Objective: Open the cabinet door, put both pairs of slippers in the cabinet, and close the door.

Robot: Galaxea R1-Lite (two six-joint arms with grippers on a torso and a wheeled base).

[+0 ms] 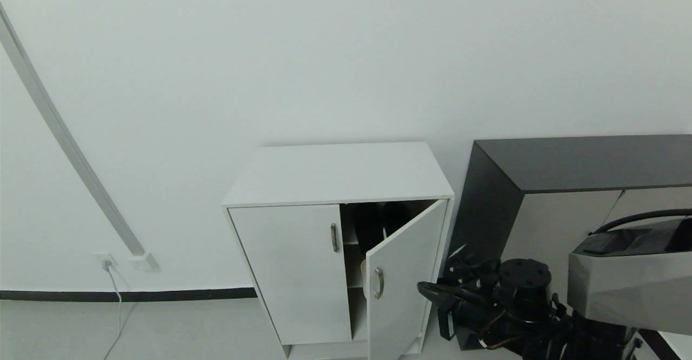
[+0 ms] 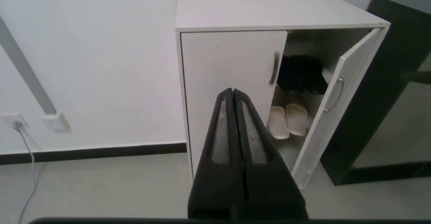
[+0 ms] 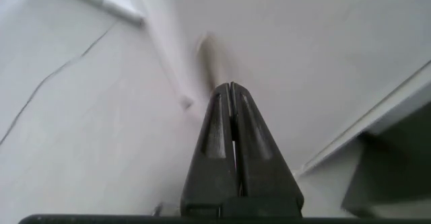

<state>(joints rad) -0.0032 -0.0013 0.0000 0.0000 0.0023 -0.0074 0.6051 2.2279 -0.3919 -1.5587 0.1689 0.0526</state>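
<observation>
A: Cabinet state?
B: White cabinet (image 1: 338, 172) on the floor (image 1: 189, 327), back against the wall (image 1: 346, 52). Left door (image 1: 292, 271) shut. Right door (image 1: 403, 279) ajar, swung partway out, hinged on its right edge, free edge toward the robot.
A: Slippers?
B: Both pairs inside, visible through the gap. Black slippers (image 2: 302, 73) high up, white slippers (image 2: 287, 120) one level below. Each pair sits side by side.
A: Left gripper?
B: Left gripper (image 2: 232, 91) is well back from the cabinet, pointing at the left door. Fingers pressed together.
A: Right one?
B: Right gripper (image 3: 231, 85) is close up to a white panel, tip just beside a metal handle (image 3: 205, 54). Fingers together too. Touching the panel or not, can't tell, too blurry.
A: Which panel?
B: Head view has the right arm (image 1: 508, 300) low down, just right of the right door's outer face. Looks like that door, not certain.
A: Anything else around?
B: Dark unit (image 1: 584, 160) with a glossy front, just right of the cabinet. Socket (image 1: 105, 261) low on the wall, well left of the cabinet. Cable (image 1: 118, 317) hangs from it down to the floor. Grey strip (image 1: 65, 133) slants down the wall to a small box beside the socket.
</observation>
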